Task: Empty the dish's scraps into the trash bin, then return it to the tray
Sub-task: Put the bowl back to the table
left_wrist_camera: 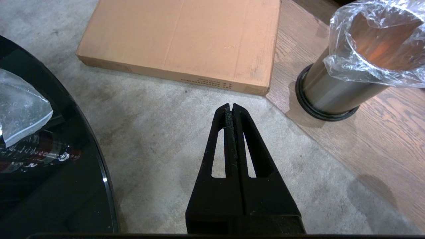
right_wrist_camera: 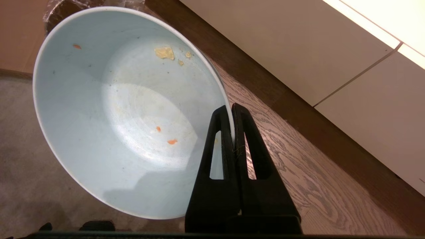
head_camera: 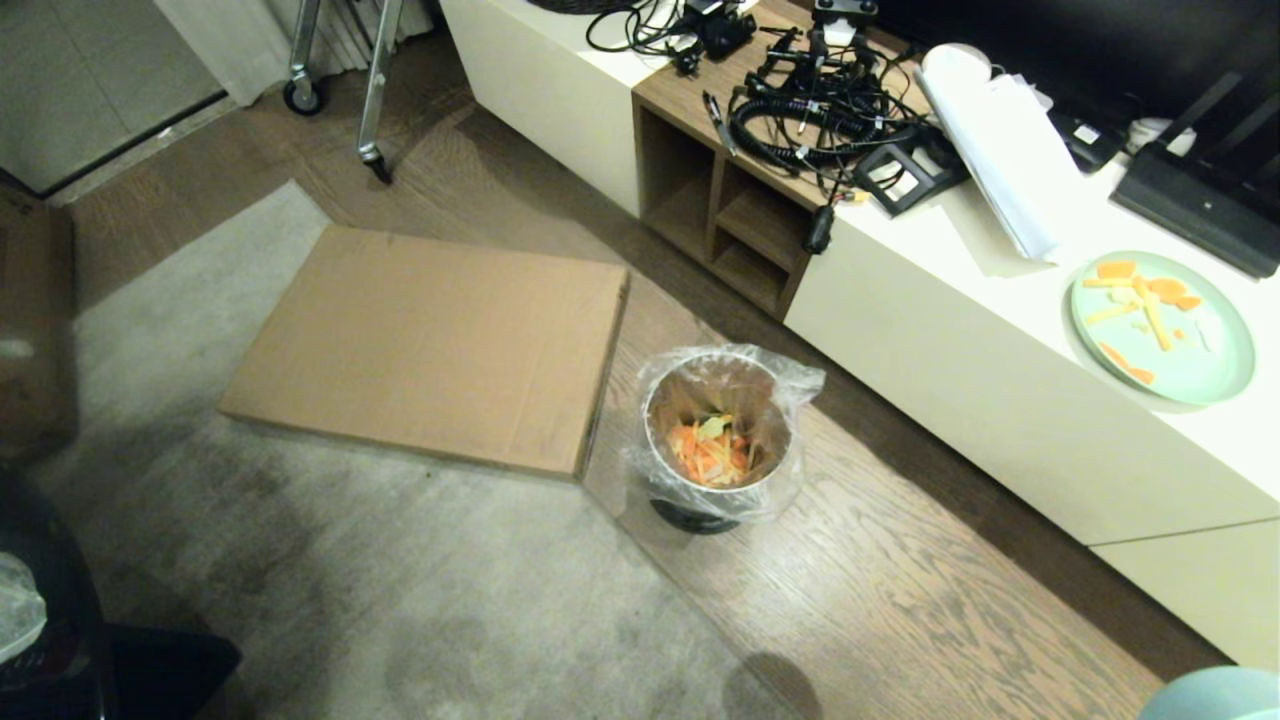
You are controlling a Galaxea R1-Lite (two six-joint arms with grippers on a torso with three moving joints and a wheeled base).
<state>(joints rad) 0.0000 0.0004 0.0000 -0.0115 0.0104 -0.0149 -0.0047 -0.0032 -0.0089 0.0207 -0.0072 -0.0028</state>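
On the wood floor, just off the carpet edge, the bin (head_camera: 716,440) stands upright with its clear bag liner (head_camera: 790,385) folded over the rim; orange and pale scraps (head_camera: 715,452) lie heaped in its bottom. A flat cardboard box (head_camera: 430,345) lies beside it on the carpet, close but apart. Right of the bin runs a long white cabinet (head_camera: 960,330), and on its tabletop a pale green plate (head_camera: 1162,325) carries more orange and yellow bits; a tangle of black cables (head_camera: 820,110) lies farther along. The right gripper (right_wrist_camera: 231,108) holds the dish (right_wrist_camera: 126,109) above the floor, its fingers closed on the rim, one inside the wall and one outside. The dish is tilted so its mouth faces back toward the wrist camera, with the held edge nearest the gripper and the far rim toward the bin. Inside, only a few small orange flecks and some pale crumbs cling to the wall and bottom. In the head view only a sliver of the dish shows at the lower right corner. The left gripper (left_wrist_camera: 231,106) hangs over the carpet with its fingers closed on nothing, near the edge of a dark glass table (left_wrist_camera: 66,186) that bears a clear plastic bag (left_wrist_camera: 20,106).
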